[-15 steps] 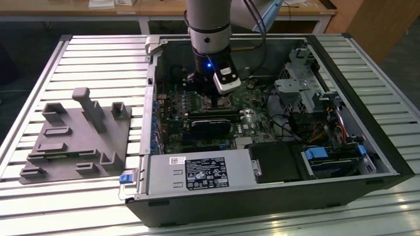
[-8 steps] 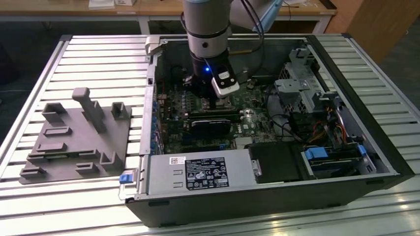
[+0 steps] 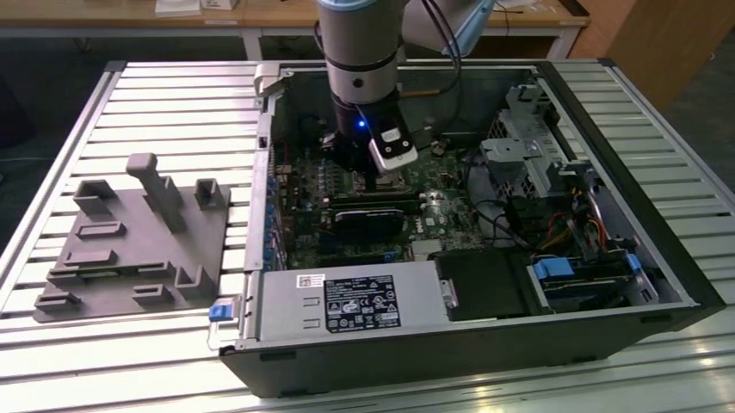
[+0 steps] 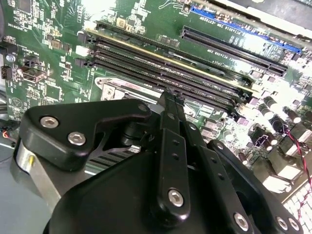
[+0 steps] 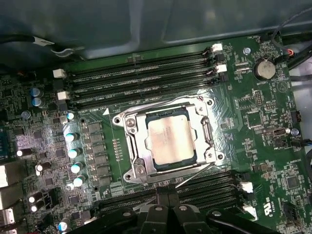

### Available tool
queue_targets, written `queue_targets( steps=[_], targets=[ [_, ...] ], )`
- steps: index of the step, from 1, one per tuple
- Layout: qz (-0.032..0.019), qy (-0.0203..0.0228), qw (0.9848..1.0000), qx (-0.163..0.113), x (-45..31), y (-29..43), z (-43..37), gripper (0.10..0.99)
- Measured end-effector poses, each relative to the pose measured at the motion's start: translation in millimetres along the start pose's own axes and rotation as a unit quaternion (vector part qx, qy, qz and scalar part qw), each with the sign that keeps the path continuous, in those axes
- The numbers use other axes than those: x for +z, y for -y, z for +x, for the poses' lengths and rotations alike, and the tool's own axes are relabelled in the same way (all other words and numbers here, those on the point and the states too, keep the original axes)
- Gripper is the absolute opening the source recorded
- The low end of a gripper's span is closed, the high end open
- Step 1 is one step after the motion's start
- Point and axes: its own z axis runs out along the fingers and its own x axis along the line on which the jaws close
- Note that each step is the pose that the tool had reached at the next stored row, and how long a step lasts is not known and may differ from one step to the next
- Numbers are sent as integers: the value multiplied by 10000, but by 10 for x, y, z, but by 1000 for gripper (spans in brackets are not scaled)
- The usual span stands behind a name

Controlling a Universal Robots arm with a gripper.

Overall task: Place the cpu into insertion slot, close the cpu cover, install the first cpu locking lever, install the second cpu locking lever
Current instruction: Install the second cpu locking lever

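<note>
The dull silver-grey square cpu sits in the metal-rimmed insertion slot under the thin metal cpu cover; the black hand hovers just beside it, fingers pressed together, holding nothing.

In the exterior view we see the arm cut off at the upper edge and its wrist covering the insertion slot. In the second wrist view the gripper body hides most of the socket; we cannot tell its finger state. The motherboard runs past the first wrist view's edges
</note>
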Motion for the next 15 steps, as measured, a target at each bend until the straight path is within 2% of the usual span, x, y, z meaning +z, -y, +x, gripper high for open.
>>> queue_targets(
  steps=[2,3,8,11,15],
  targets=[
    [-5,-2,10000,-2,0,1,0,106],
    [-25,-5,10000,-1,3,4,0,106],
    [-289,-62,9996,32,17,67,14,106],
    [-413,-89,9991,46,26,123,19,106],
    [-609,-131,9980,68,40,198,13,106]
  ],
)
